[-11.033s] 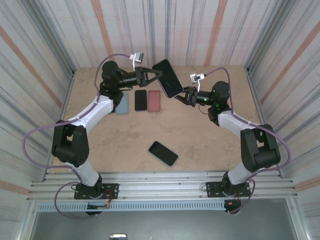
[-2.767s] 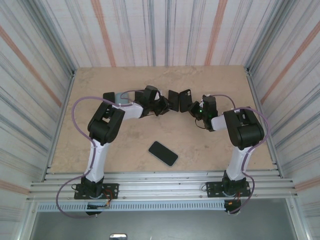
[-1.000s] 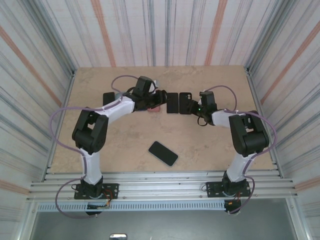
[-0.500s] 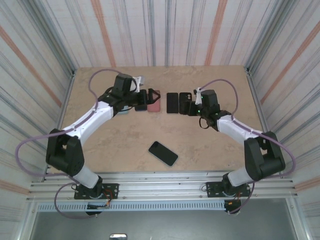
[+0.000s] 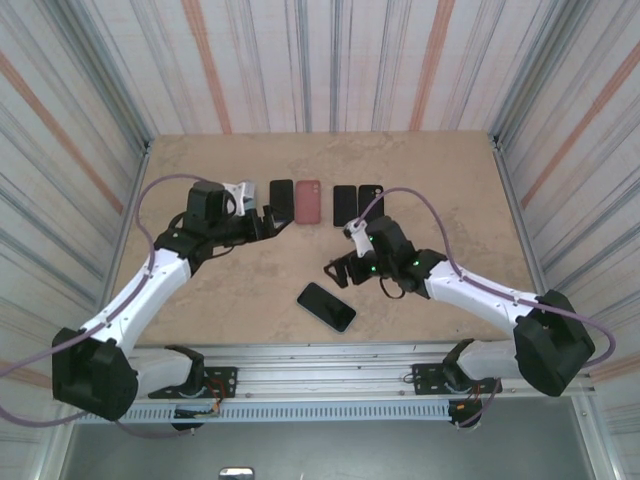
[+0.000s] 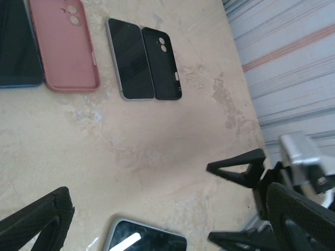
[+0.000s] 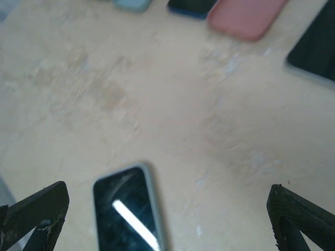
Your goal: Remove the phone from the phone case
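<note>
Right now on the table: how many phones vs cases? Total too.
Phones, screen up: 4 (near phone, far-left phone, blue-edged phone, black phone)
Cases: 3 (teal case, pink case, black case)
Total: 7

The phone (image 5: 344, 203) and its black case (image 5: 370, 200), held aloft together by both arms earlier, now lie separated, just beside each other on the surface (image 5: 450, 180). The left end effector (image 5: 262, 224) and the right end effector (image 5: 338, 272) have let go, spread wide and drawn back toward the near edge.
</note>
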Motion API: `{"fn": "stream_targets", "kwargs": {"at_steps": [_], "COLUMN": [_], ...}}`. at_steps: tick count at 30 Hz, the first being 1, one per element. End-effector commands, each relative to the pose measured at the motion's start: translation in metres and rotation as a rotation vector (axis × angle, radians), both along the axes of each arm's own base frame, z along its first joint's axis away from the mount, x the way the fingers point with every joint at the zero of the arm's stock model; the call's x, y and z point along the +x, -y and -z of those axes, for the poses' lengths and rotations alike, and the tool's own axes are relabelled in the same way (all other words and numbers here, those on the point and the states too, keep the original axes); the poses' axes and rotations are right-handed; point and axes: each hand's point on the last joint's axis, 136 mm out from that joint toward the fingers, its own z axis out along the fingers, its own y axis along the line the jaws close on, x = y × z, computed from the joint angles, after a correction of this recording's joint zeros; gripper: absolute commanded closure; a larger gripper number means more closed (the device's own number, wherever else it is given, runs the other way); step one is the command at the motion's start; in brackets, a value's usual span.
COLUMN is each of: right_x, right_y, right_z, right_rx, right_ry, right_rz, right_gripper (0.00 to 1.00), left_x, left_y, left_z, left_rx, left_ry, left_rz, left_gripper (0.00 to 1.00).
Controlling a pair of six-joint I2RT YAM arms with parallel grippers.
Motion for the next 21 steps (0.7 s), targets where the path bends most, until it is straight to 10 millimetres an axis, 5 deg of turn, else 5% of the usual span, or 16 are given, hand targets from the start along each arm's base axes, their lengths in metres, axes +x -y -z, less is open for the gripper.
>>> {"fn": "stream_targets", "kwargs": {"at_steps": [1,11,21], "right_x": [-0.027,-0.083,-0.079], "right_y": [0.001,-0.012,-0.010], "right_z": [0.024,0.071,0.089], "right_rx": [-0.106,-0.295,-0.467], "right_ry": [-0.046,-0.092,-0.048], "right_rz": [-0.047,-0.173,-0.202], "right_gripper": [0.01,0.00,0.01], "left_x": [-0.014,-0.033,-0.038], "left_y": [0.003,0.003,0.008], "left_z": [0.007,0.033,0.046], "left_rx": [-0.069,-0.098,-0.096], "left_ry": [-0.063,-0.157,-0.199], "left_rz": [0.015,0.021,0.038], "left_gripper": [0.01,0.02,0.02]}}
